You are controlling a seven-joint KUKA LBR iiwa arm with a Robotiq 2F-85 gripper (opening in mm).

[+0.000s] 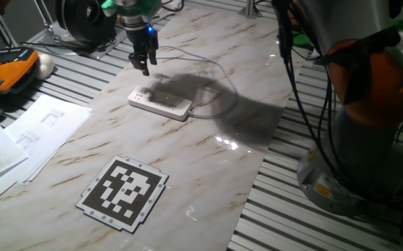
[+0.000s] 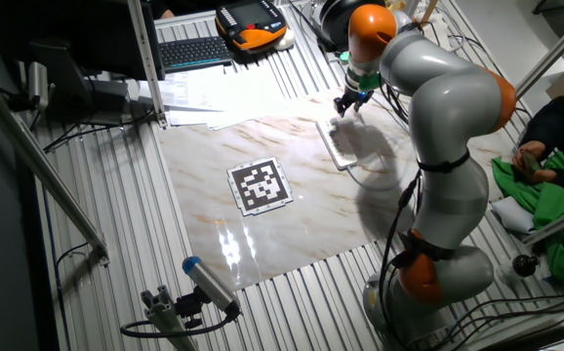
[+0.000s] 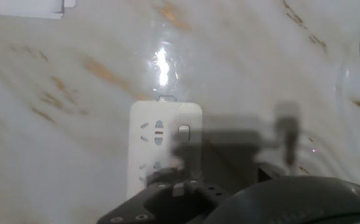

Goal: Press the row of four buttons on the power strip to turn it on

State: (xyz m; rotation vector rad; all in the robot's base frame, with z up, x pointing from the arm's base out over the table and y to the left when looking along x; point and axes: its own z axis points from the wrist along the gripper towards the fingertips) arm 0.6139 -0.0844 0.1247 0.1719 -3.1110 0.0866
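Note:
The white power strip (image 1: 160, 103) lies flat on the marble-patterned table (image 1: 187, 160), with its thin white cable (image 1: 222, 77) looping away behind it. My gripper (image 1: 144, 67) hangs above and just behind the strip's left end, not touching it. The other fixed view shows the gripper (image 2: 344, 105) over the far end of the strip (image 2: 338, 146). In the hand view, the strip's end (image 3: 149, 143) is below me, showing socket holes and one small white button (image 3: 184, 132). The rest of the button row is under the hand's shadow and body. The hand view doesn't show the fingertips clearly.
A black-and-white marker tag (image 1: 123, 193) lies on the table's near side. Paper sheets (image 1: 34, 132) and an orange-black handheld unit (image 1: 10, 70) sit to the left. The arm's base (image 1: 369, 118) stands at the right, and a keyboard (image 2: 194, 51) sits beyond the papers.

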